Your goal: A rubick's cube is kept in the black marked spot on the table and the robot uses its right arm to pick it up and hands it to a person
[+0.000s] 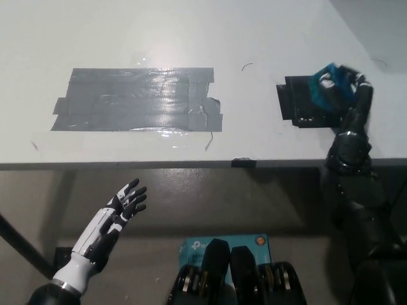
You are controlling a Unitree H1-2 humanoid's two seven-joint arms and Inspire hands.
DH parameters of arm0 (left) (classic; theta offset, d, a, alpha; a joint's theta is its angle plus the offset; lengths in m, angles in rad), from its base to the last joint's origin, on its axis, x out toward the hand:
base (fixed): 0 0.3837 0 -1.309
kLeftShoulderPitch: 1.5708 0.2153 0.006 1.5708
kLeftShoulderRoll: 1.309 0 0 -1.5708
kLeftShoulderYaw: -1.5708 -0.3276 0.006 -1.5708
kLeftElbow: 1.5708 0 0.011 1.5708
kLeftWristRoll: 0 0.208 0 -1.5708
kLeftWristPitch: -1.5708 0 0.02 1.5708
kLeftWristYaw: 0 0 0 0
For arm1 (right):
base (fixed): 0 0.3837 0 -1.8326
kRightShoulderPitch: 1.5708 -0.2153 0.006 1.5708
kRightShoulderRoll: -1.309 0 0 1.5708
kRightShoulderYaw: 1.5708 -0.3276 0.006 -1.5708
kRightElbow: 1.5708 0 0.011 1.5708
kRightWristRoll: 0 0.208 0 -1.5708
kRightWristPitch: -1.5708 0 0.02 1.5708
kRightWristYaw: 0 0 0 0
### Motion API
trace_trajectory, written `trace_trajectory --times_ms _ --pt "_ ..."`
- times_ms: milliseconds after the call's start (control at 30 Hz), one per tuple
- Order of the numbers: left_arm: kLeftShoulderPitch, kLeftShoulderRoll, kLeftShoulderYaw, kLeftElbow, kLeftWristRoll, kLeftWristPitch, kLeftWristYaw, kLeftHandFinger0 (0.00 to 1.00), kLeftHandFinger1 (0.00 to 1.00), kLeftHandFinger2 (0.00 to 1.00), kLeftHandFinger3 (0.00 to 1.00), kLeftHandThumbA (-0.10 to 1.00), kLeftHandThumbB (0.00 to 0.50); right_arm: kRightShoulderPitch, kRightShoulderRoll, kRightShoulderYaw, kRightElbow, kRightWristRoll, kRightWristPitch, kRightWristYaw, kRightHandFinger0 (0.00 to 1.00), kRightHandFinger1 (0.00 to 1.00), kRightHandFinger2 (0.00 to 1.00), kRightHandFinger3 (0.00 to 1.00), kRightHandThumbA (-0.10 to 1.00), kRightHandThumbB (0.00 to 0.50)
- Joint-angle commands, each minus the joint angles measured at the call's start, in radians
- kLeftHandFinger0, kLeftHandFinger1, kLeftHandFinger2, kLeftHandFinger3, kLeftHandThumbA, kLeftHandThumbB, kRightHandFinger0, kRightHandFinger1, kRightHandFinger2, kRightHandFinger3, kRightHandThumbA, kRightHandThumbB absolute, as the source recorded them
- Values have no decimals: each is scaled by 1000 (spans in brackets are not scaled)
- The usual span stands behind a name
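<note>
While our right hand (346,95) is clamped on the blue Rubik's cube (331,88) above the black marked spot (297,105) near the tabletop's (191,32) front right edge; our left hand (117,213) hangs below the front edge, fingers spread.

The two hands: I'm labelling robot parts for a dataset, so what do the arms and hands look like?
The left hand is white with black fingers and dark seams, on a slim white forearm with a black end. The right hand is all black, on a thick black arm of rounded, jointed segments. No cables or markings can be made out.

cube (331,89) blurred, perhaps partly hand-hidden (348,95)
</note>
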Motion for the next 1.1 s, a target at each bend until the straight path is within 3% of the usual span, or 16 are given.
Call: trace_trajectory --times_ms 0,33,67,133,167,267,300,433,467,533,600,633,667,767,900,1067 --pt "-35 26 9 -18 22 -30 12 983 1000 1000 1000 773 500 -42 60 -74 -460 328 149 172 0 392 792 778 -100 107" --pt "-36 27 9 -19 22 -27 13 983 1000 1000 1000 773 500 -41 63 -75 -483 335 162 175 0 392 792 778 -100 107" --pt "-37 27 9 -21 21 -24 13 978 1000 1000 1000 783 500 -36 68 -68 -546 350 195 174 0 327 798 820 -100 134" --pt "-38 26 10 -22 18 -18 12 977 1000 1000 1000 785 500 -32 78 -58 -665 379 257 164 0 376 844 896 -100 116" --pt "-37 26 9 -25 22 -15 14 978 1000 1000 1000 800 500 -31 87 -50 -748 402 293 157 0 410 823 844 -100 102" --pt "-38 25 9 -25 29 -15 19 973 1000 1000 1000 816 500 -36 90 -36 -810 401 328 143 0 464 858 858 -100 103" --pt "-37 25 9 -27 34 -12 21 974 1000 1000 1000 827 500 -44 88 -26 -819 385 329 140 0 474 854 847 -100 128" --pt "-30 23 8 -30 36 -12 23 968 1000 1000 1000 839 500 -62 79 -5 -812 347 328 142 0 487 830 819 -100 99" --pt "-27 22 8 -32 37 -11 23 968 1000 1000 1000 839 500 -60 78 0 -816 339 331 142 22 524 859 837 -100 116" --pt "-21 20 8 -34 38 -12 23 977 1000 1000 1000 839 500 -77 73 20 -790 305 328 144 0 449 765 760 -100 109" --pt "-19 20 9 -32 35 -12 20 982 1000 1000 1000 838 500 -88 70 35 -770 279 325 144 0 447 761 760 -100 111" --pt "-21 20 11 -29 28 -11 16 987 1000 1000 1000 828 500 -101 61 61 -736 235 305 149 0 443 760 764 -100 106" --pt "-21 20 11 -29 26 -11 14 988 1000 1000 1000 827 500 -104 57 71 -726 222 299 150 55 514 860 855 -100 114" --pt "-25 18 9 -26 34 -13 16 996 1000 1000 1000 839 500 -158 26 144 -592 113 246 148 24 485 822 810 -100 121" --pt "-32 18 6 -25 38 -8 14 997 1000 1000 1000 834 500 -241 -10 254 -399 -23 200 101 5 434 818 842 -100 169" --pt "-28 17 5 -30 40 -1 13 995 1000 1000 1000 825 500 -343 -1 326 -178 -58 153 97 0 428 817 899 -100 177"
